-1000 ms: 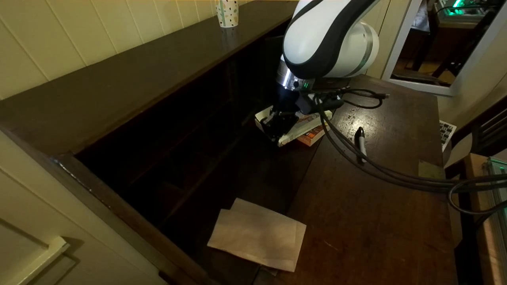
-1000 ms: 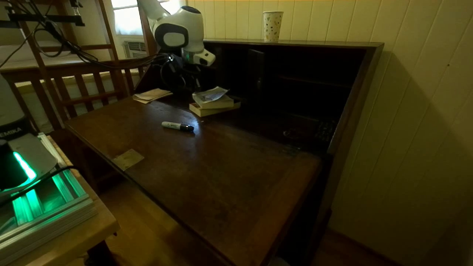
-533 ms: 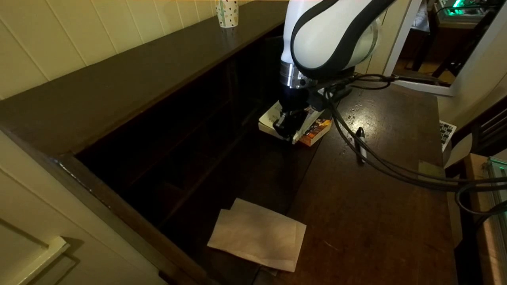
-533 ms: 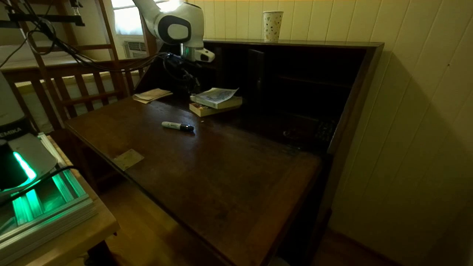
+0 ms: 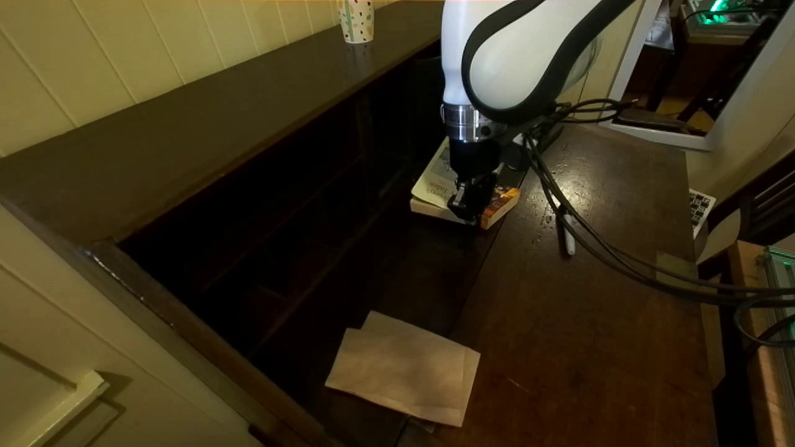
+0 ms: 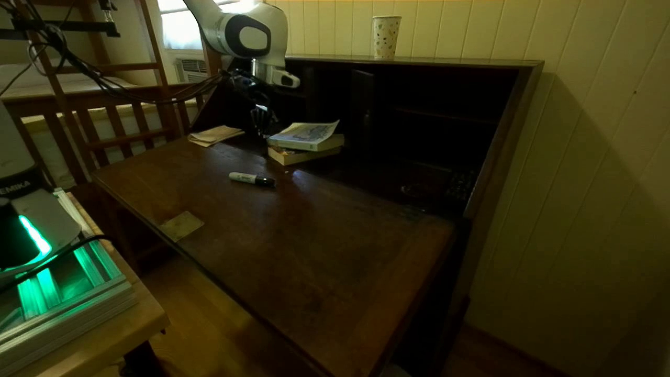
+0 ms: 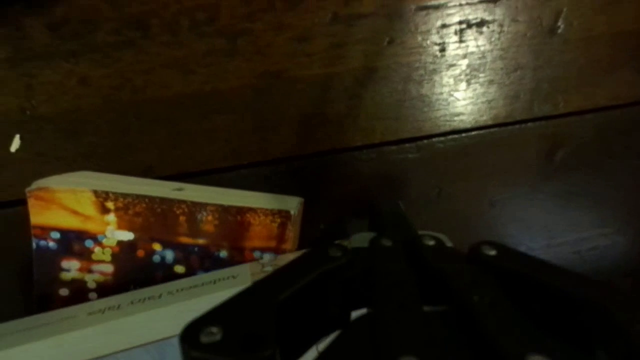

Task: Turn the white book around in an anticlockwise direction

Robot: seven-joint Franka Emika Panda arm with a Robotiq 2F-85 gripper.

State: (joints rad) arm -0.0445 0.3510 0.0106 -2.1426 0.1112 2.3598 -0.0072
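Note:
The white book [image 5: 433, 188], its cover carrying a blue-grey picture, lies flat but askew on top of an orange-covered book [image 5: 502, 202]. In an exterior view the white book [image 6: 306, 135] shows its cover curling up at the far corner. Its spine with printed lettering [image 7: 165, 299] crosses the lower left of the wrist view. My gripper [image 5: 470, 213] points down at the white book's near corner, fingers together with nothing visible between them. From another side the gripper [image 6: 263, 128] stands just beside the stack; whether it touches the book I cannot tell. The gripper hides part of the book.
Pale paper sheets [image 5: 404, 366] lie on the desk. A marker [image 6: 251, 179] rests in front of the books, partly behind the arm's cables [image 5: 612, 257] in an exterior view. The dark shelf unit [image 6: 366, 112] rises behind, with a spotted paper cup [image 6: 386, 36] on top.
The white book has turned anticlockwise on the orange book, uncovering more of its own cover. My gripper, shut throughout, has swept along its edge toward the desk's open side.

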